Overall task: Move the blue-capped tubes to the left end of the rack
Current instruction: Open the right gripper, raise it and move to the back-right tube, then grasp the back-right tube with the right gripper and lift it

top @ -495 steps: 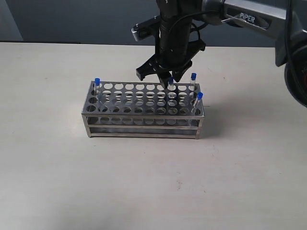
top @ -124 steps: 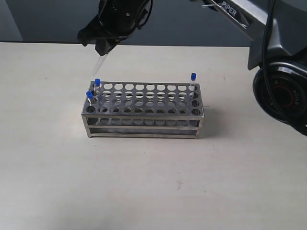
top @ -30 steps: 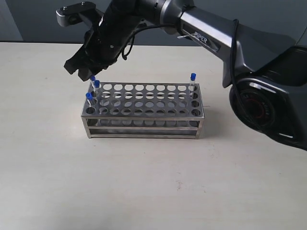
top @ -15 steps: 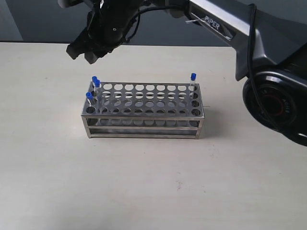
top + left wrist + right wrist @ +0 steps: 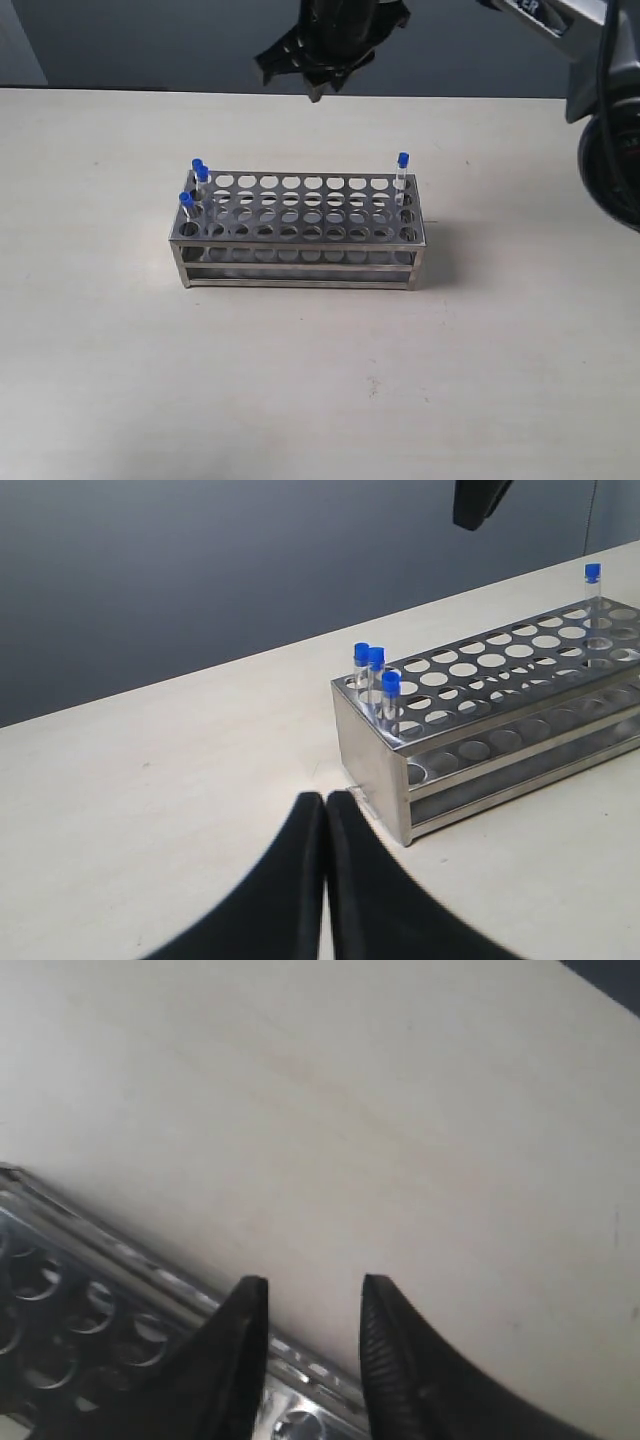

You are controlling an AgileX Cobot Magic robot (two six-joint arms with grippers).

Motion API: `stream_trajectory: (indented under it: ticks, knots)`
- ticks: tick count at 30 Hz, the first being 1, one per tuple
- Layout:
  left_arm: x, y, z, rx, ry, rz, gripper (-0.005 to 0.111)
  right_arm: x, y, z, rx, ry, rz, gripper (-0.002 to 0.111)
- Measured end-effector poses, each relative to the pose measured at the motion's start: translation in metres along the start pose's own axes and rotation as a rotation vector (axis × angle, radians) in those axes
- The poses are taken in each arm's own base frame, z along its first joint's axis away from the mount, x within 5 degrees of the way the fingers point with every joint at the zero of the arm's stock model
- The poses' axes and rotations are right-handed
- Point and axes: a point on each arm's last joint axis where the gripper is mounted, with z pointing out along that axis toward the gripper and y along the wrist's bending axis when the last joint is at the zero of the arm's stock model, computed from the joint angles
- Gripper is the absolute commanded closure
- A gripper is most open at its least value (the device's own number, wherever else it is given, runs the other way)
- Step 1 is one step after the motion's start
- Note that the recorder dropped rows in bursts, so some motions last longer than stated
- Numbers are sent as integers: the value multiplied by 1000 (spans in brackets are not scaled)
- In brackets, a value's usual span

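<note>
The steel rack (image 5: 300, 232) stands mid-table. Three blue-capped tubes stand upright in holes at its left end (image 5: 197, 170) (image 5: 203, 178) (image 5: 186, 204); they also show in the left wrist view (image 5: 376, 670). A fourth blue-capped tube (image 5: 402, 170) stands at the rack's far right back corner, also seen as tube (image 5: 593, 585). My right gripper (image 5: 318, 85) hangs high above the table behind the rack, open and empty; its wrist view shows the gripper (image 5: 310, 1285) over the rack's edge (image 5: 120, 1290). My left gripper (image 5: 325, 798) is shut and empty, high above the table left of the rack.
The pale tabletop (image 5: 320, 380) spreads all round the rack. The right arm's dark joint shows at the right edge. A dark wall runs behind the table.
The right gripper let go of a tube at the rack's left end, rose, and swung right above the rack's middle. Three tubes now stand at the left end.
</note>
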Motion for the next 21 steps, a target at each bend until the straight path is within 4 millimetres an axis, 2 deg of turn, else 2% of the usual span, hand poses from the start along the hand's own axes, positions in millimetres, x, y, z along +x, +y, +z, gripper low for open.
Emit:
stream_trajectory:
  ticks: [6,10,21]
  knots:
    - [0,0,0,0,0,0,106,17,-26,-3,21,61,76,77]
    - [0,0,0,0,0,0,106,30,-32,0,39,111,82,77]
    - [0,0,0,0,0,0,106,56,-35,25,65,242,65,77]
